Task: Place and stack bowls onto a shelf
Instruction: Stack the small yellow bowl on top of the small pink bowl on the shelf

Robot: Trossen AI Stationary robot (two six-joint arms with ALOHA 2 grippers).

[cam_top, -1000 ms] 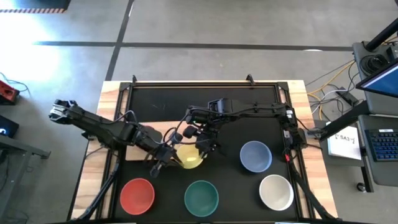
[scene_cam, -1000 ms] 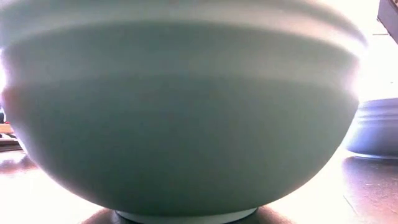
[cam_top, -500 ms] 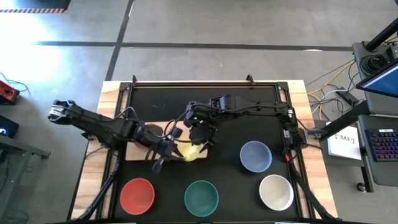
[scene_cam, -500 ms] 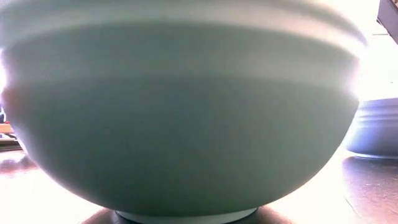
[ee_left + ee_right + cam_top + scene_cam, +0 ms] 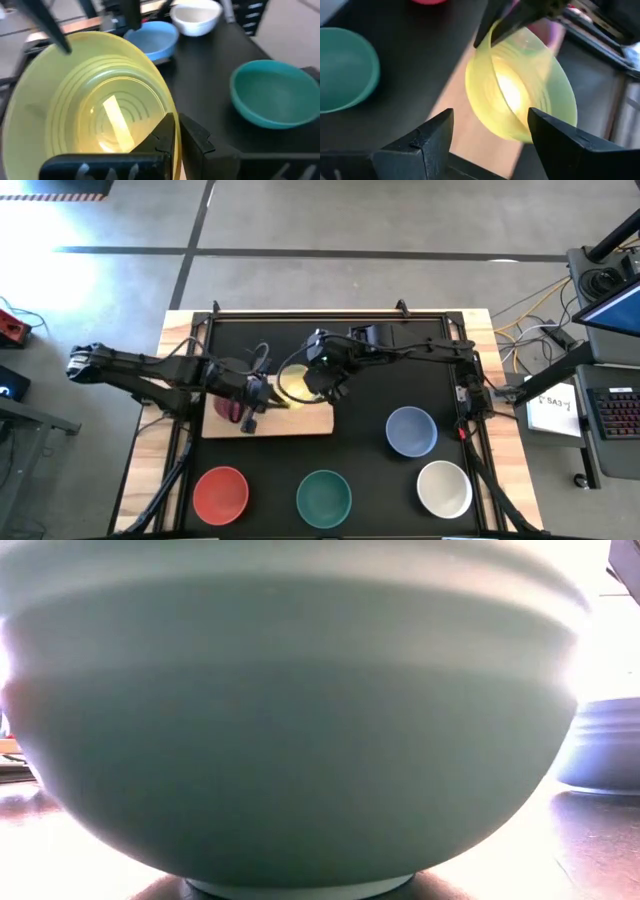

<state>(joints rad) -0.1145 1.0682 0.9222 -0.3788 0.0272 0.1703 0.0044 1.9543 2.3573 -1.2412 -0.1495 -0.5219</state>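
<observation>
Yellow bowl handed from right to left gripper above the shelf.

The yellow bowl (image 5: 293,383) hung tilted over the shelf (image 5: 300,423), rim pinched by left gripper (image 5: 176,134) fingers; right gripper (image 5: 490,131) fingers had spread, releasing it for placement.

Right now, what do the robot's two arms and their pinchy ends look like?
Both arms are dark, thin and jointed, with black cables looping along them. The left tool has two flat black fingers tapering to narrow tips. The right tool has two chunky, black, wedge-shaped fingers.
</observation>
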